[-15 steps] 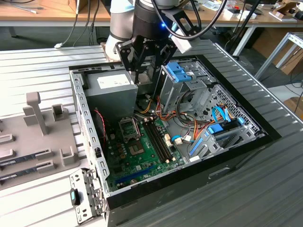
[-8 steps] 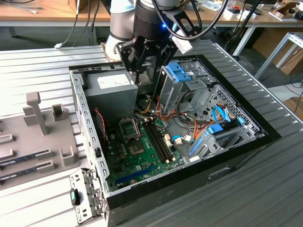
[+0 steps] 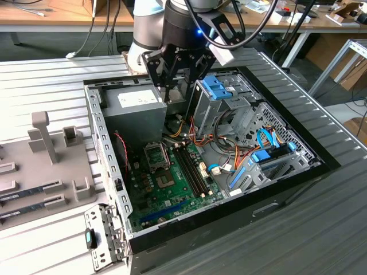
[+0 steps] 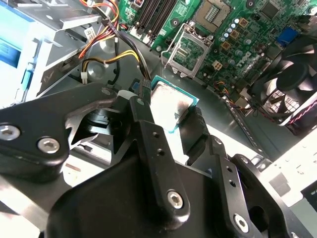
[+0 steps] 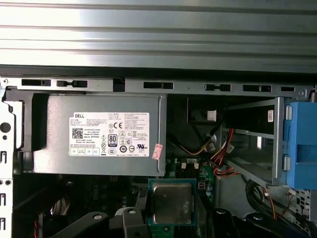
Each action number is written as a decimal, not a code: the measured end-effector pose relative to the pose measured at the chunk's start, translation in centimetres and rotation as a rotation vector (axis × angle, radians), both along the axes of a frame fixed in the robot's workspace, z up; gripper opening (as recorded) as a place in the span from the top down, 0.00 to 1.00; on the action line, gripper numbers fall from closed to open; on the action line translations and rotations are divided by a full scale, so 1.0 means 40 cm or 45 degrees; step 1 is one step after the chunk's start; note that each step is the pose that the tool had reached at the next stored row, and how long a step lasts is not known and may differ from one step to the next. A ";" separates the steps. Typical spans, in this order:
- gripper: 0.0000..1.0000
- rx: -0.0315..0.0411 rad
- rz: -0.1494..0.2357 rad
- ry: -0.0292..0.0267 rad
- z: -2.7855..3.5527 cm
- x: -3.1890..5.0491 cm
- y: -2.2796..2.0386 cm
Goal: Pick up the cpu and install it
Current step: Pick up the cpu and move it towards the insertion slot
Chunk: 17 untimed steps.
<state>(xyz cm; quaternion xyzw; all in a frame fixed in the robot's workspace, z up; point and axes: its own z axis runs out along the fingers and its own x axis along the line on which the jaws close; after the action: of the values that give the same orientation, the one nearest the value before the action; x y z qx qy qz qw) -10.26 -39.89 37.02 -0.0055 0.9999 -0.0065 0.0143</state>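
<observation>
Gripping the cpu now: my gripper is clamped on two opposite edges, chip between the fingers, metal top showing, just beside the power supply.

An open computer case lies on a slatted table. Inside sit a grey power supply, blue drive brackets, green motherboard.

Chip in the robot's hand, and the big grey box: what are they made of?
The chip: top looks like dull metal, silvery-grey with soft glare; the thin green rim looks like circuit board. The box: probably sheet metal, matte grey with flat faces and sharp edges.
</observation>
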 end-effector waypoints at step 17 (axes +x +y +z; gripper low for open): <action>0.53 0.0001 0.000 0.0000 -0.003 0.009 -0.004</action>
<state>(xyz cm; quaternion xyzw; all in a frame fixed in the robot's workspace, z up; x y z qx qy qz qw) -9.90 -40.04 36.90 -0.0055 0.9999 -0.0064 0.0144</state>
